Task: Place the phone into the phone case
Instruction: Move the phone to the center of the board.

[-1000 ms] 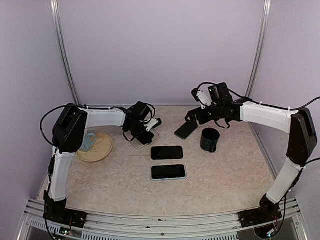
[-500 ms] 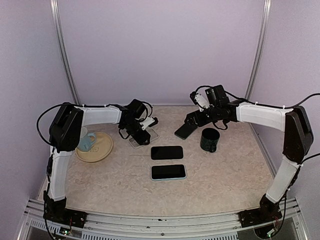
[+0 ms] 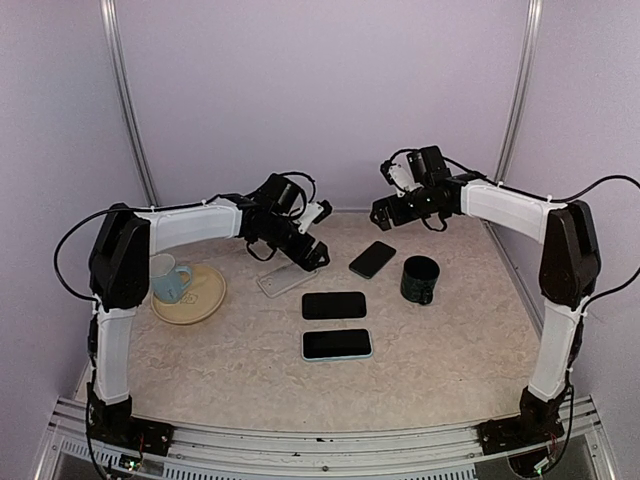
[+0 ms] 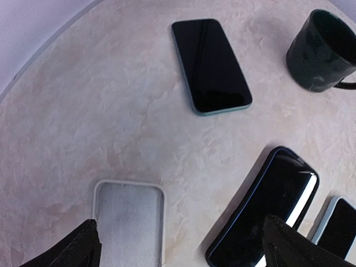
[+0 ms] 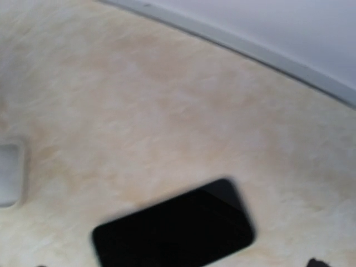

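- Hovering near the clear phone case, left of centre, your left gripper is spread wide and empty; the right gripper, upper right, likewise.
- Take the dark phone, right of centre, by its long edges: rigid, slick, probably fragile glass. The case looks light and flexible.

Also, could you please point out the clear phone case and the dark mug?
clear phone case (image 4: 129, 225): left wrist view, middle of its flat back.
dark mug (image 3: 420, 285): top external view, on its outer wall.
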Robot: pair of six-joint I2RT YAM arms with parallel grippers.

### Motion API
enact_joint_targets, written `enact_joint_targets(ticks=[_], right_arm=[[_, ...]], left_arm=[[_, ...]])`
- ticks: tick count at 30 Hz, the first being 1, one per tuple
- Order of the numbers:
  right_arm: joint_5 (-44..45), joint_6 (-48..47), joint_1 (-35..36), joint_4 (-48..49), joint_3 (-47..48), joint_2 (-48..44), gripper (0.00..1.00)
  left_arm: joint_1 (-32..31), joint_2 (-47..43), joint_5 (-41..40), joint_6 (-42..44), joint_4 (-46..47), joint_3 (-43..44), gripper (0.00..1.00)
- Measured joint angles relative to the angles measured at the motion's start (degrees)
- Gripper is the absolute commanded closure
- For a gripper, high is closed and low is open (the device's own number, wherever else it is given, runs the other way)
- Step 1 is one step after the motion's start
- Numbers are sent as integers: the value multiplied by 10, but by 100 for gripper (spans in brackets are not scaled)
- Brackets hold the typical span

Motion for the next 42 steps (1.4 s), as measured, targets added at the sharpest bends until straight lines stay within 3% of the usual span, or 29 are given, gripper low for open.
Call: enact_joint_targets(ticks=[8,21,42], right_arm=[[58,-24,-41,-48,108,90,0],[143,-82,-108,-93,226,230,0],[84,-198,-119,-80,238,300,0]], left_arm=[[-55,40,-23,-60,56,45,1],[-42,105,-53,-200,84,83,1],[-14,190,97,-420,117,147,1]])
